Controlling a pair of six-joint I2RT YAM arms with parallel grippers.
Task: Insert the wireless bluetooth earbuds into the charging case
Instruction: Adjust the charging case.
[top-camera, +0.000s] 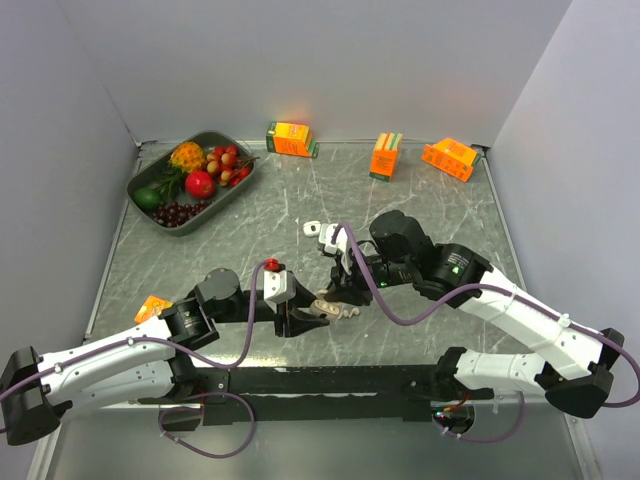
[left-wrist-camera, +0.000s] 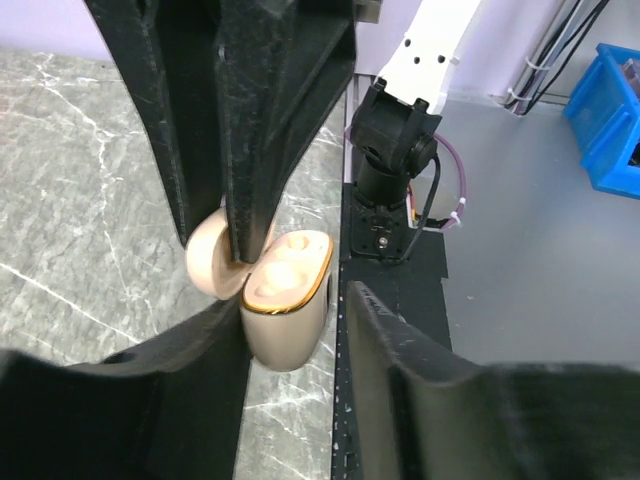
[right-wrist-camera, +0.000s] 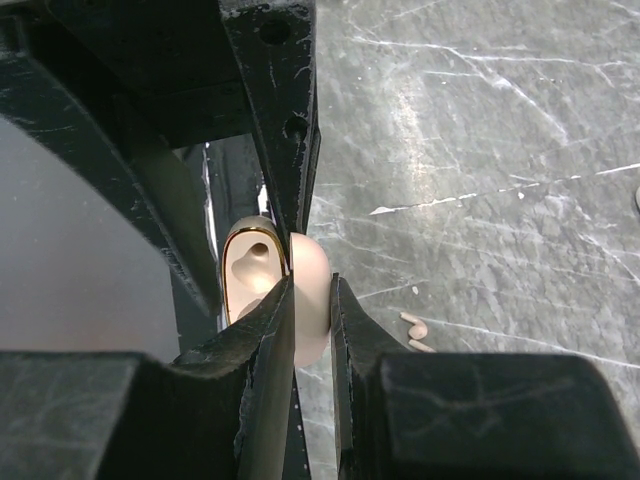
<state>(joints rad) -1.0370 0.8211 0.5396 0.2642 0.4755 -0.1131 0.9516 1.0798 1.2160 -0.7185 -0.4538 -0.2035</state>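
The charging case is beige with a gold rim. It stands open, and its wells look empty. My right gripper is shut on the case's lid; in the top view the gripper is at mid table. My left gripper is open with the case body between its fingers. The body rests against the left finger, with a gap to the right finger. Two pale earbuds lie on the table beside the case; they also show in the top view.
A grey tray of fruit stands at the back left. Three orange cartons stand along the back. A small orange carton lies near the left arm. A white piece lies mid table.
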